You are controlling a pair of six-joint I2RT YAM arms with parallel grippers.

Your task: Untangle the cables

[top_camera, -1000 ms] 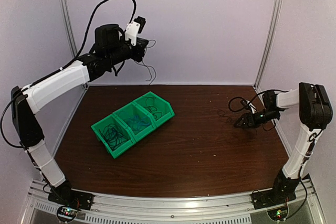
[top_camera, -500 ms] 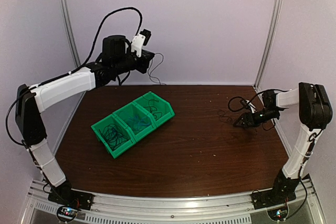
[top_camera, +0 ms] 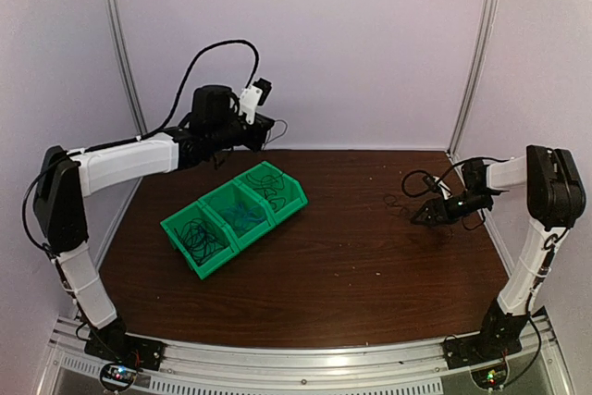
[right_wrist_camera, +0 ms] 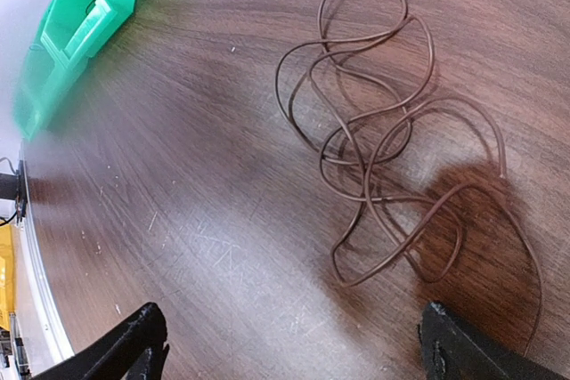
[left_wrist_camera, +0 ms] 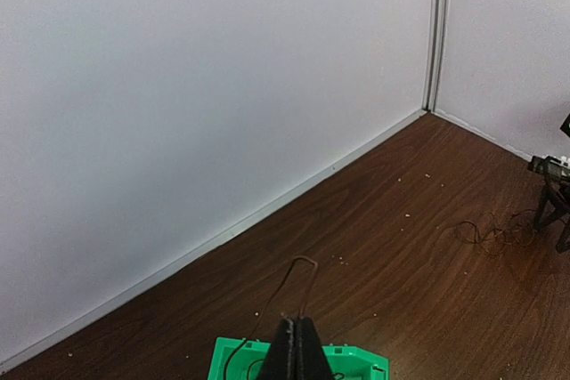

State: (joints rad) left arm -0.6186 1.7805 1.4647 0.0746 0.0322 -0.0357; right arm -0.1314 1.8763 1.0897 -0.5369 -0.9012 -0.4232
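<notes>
Since a second ago the left pincer [left_wrist_camera: 295, 350] is lowering toward the green bins [top_camera: 233, 215], clamped on a thin cable [left_wrist_camera: 305, 259]. The right pincer [right_wrist_camera: 290, 331] is gaping over a loose cable [right_wrist_camera: 370, 162] lying on the worktop [top_camera: 370, 275]. Advised: lower slowly and release inside one compartment.

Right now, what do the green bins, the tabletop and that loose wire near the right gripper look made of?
Green bins: moulded plastic, uniform colour, slightly glossy walls. Tabletop: dark wood-grain, semi-gloss with light scratches; veneer or laminate, can't tell which. Loose wire: thin, brown-looking, smooth sheath holding springy loops, likely plastic-insulated.
</notes>
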